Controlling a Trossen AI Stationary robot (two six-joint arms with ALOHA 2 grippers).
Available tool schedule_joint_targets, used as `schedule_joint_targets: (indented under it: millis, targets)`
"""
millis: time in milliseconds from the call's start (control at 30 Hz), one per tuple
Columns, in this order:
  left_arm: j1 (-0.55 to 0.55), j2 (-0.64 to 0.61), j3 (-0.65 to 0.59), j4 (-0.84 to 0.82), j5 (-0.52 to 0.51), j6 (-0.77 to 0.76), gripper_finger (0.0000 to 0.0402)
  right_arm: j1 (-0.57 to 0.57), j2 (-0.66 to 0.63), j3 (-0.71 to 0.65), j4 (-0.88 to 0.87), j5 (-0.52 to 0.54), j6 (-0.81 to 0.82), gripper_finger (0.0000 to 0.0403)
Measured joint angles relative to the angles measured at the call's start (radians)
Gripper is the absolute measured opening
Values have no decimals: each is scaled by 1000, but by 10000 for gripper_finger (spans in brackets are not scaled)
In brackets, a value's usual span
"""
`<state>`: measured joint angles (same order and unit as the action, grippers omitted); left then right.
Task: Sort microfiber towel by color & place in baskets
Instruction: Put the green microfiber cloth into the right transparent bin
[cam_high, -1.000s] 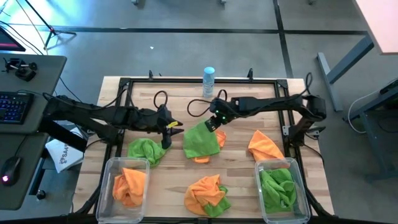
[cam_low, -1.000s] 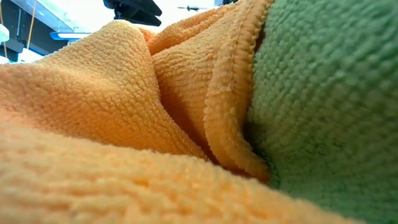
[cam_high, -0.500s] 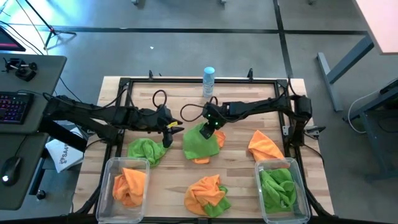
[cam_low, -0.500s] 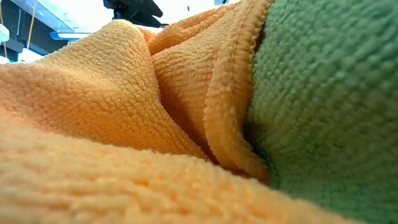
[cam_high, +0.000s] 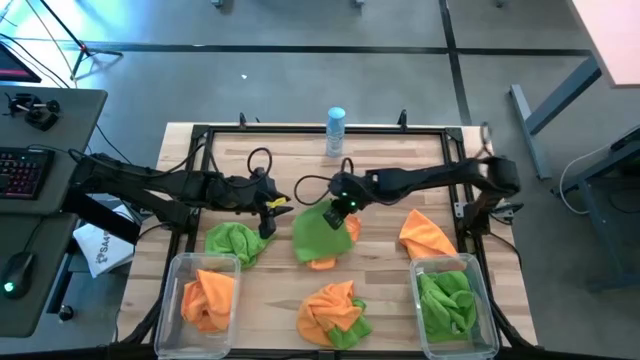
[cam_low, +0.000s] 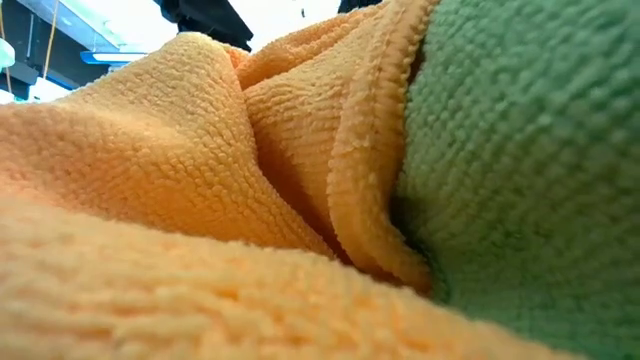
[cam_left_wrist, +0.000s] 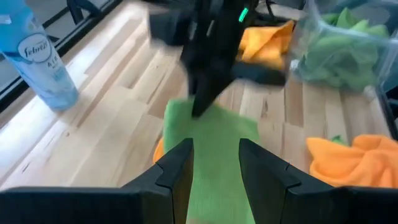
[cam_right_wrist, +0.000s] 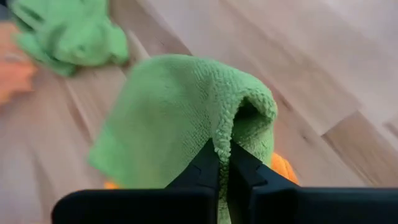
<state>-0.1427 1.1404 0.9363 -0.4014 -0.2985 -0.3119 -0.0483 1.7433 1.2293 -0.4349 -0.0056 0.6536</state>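
Green microfiber cloth (cam_high: 322, 233) is pinched at its upper edge by the right gripper (cam_high: 340, 206), whose jaws are closed on a raised fold of the fabric; in the right wrist view the fold (cam_right_wrist: 245, 112) is seen bunched up between the two dark fingers (cam_right_wrist: 205, 165), which suggests that a single layer is being gathered so that it can be lifted clear of the orange cloth (cam_high: 322, 258) lying partly beneath it. The grip is taken near the edge, probably so that the green cloth peels off without dragging the orange one along. The left gripper (cam_high: 270, 205) is held just beside the same cloth with its jaws partly open and nothing between them; in the left wrist view its fingers (cam_left_wrist: 177, 165) frame the green cloth (cam_left_wrist: 211, 162), so it is judged to be waiting. On the worktop (cam_high: 390, 290) the sorting is partly done: the left basket (cam_high: 186, 262) contains orange cloth (cam_high: 208, 297) and the right basket (cam_high: 418, 268) contains green cloth (cam_high: 445, 303), so the pinched cloth is presumably destined for the right basket. Loose cloths remain: a green one (cam_high: 232, 242) near the left basket, an orange one (cam_high: 425, 232) near the right basket, and a mixed orange-and-green heap (cam_high: 332, 312) at the front, which fills the low view. A spray bottle (cam_high: 335, 130) stands upright at the rear edge, well apart from the work.
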Motion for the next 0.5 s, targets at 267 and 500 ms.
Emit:
schedule_joint_targets:
  millis: [267,500]
  targets:
    - [6,-22,-1,-90,53,69,117,139,-251,0,-174,228,164,1]
    - [6,-35,0,-137,102,87,117,334,-362,59,-376,413,400,1]
